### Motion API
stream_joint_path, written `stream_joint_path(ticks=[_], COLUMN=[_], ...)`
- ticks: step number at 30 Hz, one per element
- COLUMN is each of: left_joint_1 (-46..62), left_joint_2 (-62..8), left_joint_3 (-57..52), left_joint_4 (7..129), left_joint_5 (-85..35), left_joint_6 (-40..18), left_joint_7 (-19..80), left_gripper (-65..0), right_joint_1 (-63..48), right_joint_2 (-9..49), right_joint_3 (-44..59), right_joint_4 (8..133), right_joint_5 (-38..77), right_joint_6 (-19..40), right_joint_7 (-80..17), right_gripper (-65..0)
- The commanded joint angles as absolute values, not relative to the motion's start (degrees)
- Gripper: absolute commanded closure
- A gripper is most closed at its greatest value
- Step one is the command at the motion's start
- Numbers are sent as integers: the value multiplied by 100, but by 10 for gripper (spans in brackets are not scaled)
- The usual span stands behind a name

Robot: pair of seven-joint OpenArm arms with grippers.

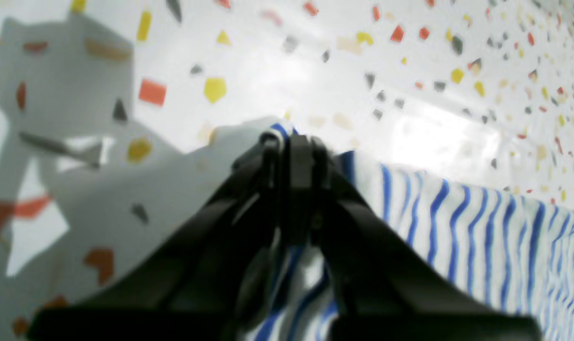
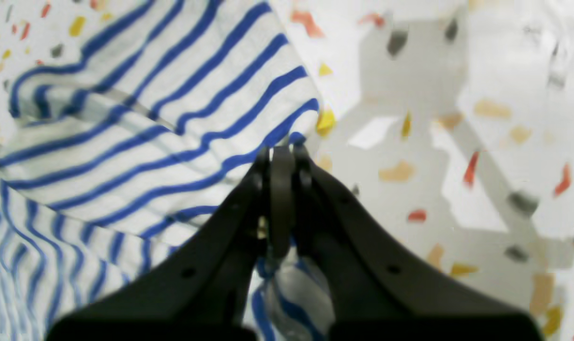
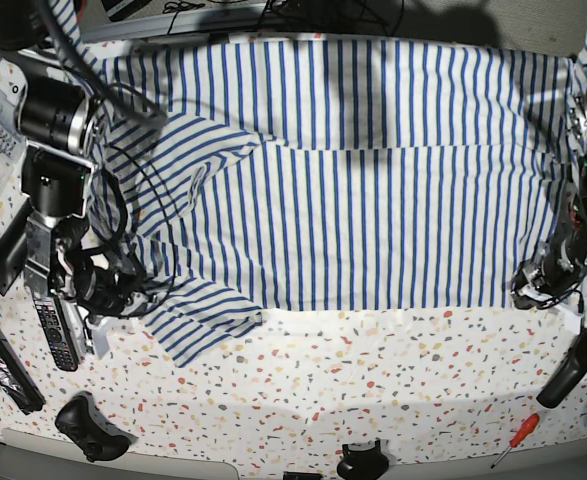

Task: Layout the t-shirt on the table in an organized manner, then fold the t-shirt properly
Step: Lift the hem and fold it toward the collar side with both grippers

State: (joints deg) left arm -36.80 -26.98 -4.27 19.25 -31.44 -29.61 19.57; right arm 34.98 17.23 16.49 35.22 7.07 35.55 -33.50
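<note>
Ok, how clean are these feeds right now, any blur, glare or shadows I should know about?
Left wrist: left hand and near t-shirt soft, glare on the table, arm shadow at left. Right wrist: right hand blurred, hard shadows on the tabletop at right. Base: fisheye bending at the edges, stripes sharp.

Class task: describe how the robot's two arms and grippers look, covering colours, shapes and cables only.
Both the left gripper and right gripper have matte black, wedge-shaped fingers tapering to narrow tips. In the base view, the arms are black with cylindrical joints and loose black cables.
</note>
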Motion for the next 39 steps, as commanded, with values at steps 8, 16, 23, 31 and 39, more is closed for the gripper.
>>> stream_joint_path(ticks=[8,16,23,31,39], left_joint_1=[-3863,-3848,-3103,-1721,-537], left_joint_2=[-2779,-2781,-2781,-2829,-2858], left_joint_3=[-445,-445,-445,-510,-1603], left_joint_4=[2727,2989,4370,6541,8499], left_joint_5=[-2552,-2689,-2775,-3669,-3677], left_joint_6=[-3002,-3017,-3024,-2932,-2744], left_joint_7=[1846,2449,2985,3800,4134], left_gripper=[0,0,0,0,0], right_joint_1=[4141,4167,3144,1391,578], right_joint_2=[1844,1857,1861,1870,1876], right_joint_3=[1649,1647,1649,1678,2386], right_joint_4=[3610,3721,4950,7286,8294], right_joint_5=[755,888,1264,1264,1302], right_joint_6=[3385,4000,4000,4000,4000], right_joint_7=[-3269,-3481,-3553,-3671,-3798], right_gripper=[0,0,0,0,0])
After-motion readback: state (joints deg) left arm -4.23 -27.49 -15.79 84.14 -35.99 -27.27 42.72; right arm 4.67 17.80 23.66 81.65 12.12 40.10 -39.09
